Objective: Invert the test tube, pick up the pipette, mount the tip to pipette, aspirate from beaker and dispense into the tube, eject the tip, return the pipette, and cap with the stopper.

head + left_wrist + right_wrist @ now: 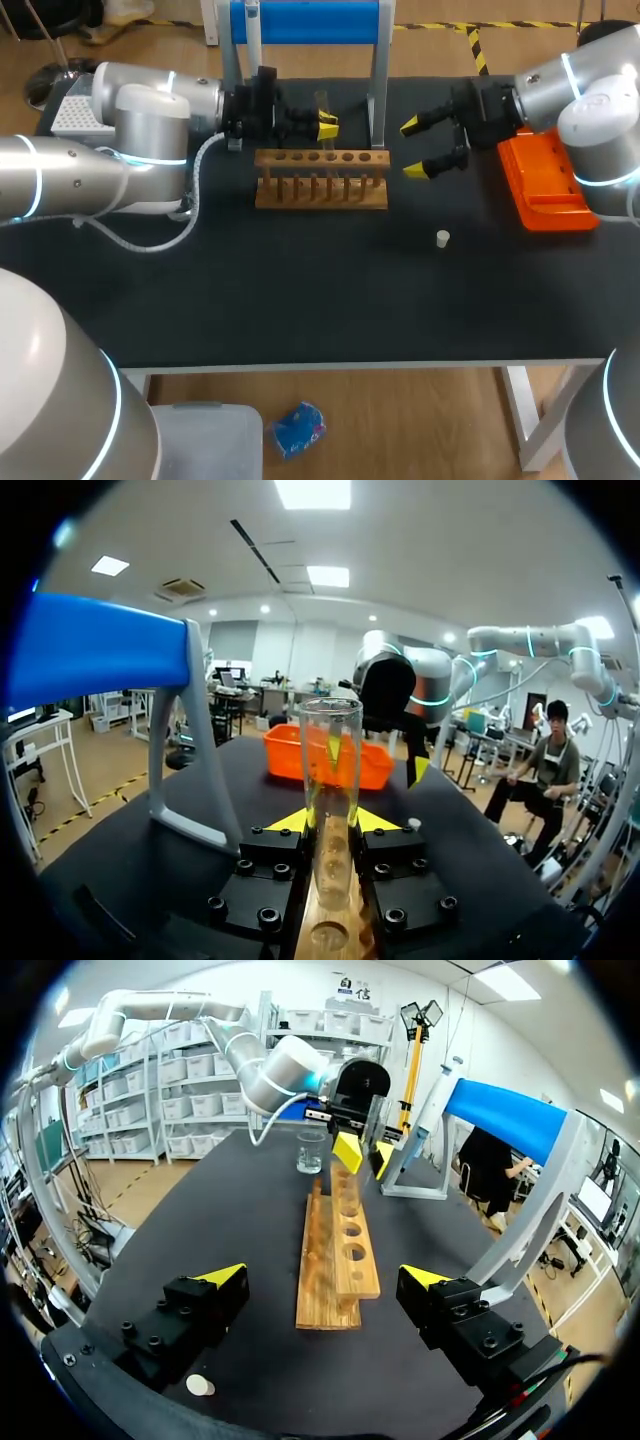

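Left end effector [326, 127] clamps clear glass test tube [330, 780] over wooden rack [320, 188]; right end effector [413, 148] open beside rack. Pipetting, capping pending.

We see the clear test tube [322, 104] upright, mouth up, clamped in our left gripper [326, 127] over the middle of the wooden rack [320, 190] near the worktop's far edge. The small white stopper [442, 238] lies right of the worktop's middle. The orange tip box [545, 185] sits by the right edge, and the glass beaker [310, 1152] stands beyond the rack's left end.
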